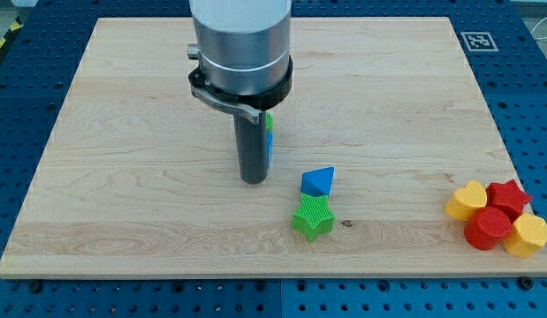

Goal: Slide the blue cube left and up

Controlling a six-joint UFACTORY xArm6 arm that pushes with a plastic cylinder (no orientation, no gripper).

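Tip (253, 179) touching blue cube (269, 148), cube's front.

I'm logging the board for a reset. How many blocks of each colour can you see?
Blue: 2, a triangular block and a sliver behind the rod
Green: 2, a star and a sliver behind the rod
Yellow: 2
Red: 2
Total: 8
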